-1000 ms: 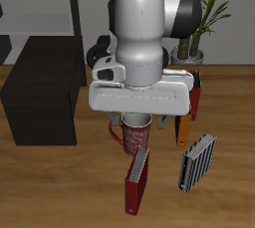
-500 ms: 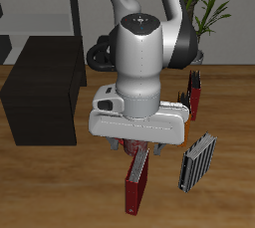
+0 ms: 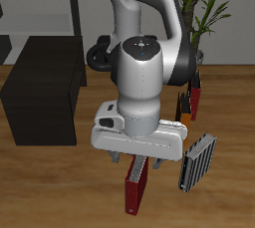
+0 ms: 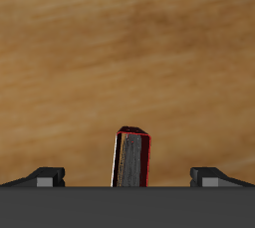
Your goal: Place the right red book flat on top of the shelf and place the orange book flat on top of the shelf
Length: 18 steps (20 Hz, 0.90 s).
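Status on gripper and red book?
Gripper open, straddling right red book, no contact visible. Book upright on table. Shelf top bare. Nothing blocking.

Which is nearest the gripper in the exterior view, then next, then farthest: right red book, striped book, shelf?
1. Right red book, upright, directly under the gripper.
2. Striped book, just beside it.
3. Shelf, farthest, across the table.

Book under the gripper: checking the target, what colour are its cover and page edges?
Bright red cover, pale grey page edges; exterior view shows it best.
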### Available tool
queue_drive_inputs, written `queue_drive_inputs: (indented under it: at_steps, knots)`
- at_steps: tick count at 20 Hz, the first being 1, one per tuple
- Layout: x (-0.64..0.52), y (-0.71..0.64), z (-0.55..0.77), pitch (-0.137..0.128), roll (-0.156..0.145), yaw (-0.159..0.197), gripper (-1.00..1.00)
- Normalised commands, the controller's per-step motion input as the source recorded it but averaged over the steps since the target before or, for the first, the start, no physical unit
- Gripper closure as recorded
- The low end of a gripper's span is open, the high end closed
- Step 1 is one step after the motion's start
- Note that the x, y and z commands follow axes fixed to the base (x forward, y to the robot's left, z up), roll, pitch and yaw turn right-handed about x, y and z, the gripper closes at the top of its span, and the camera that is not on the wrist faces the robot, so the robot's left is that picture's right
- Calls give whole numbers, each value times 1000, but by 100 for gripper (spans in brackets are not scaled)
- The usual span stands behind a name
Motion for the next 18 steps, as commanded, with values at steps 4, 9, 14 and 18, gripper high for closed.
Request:
queue_drive_inputs:
  at_steps: [4,9,14,18]
  knots:
    - [-28,37,-300,21,5,-28,-100]
    - [-40,-10,-246,16,3,8,-100]
    - [-20,-90,-165,10,-26,-46,-100]
    - [-3,39,-307,37,17,21,-100]
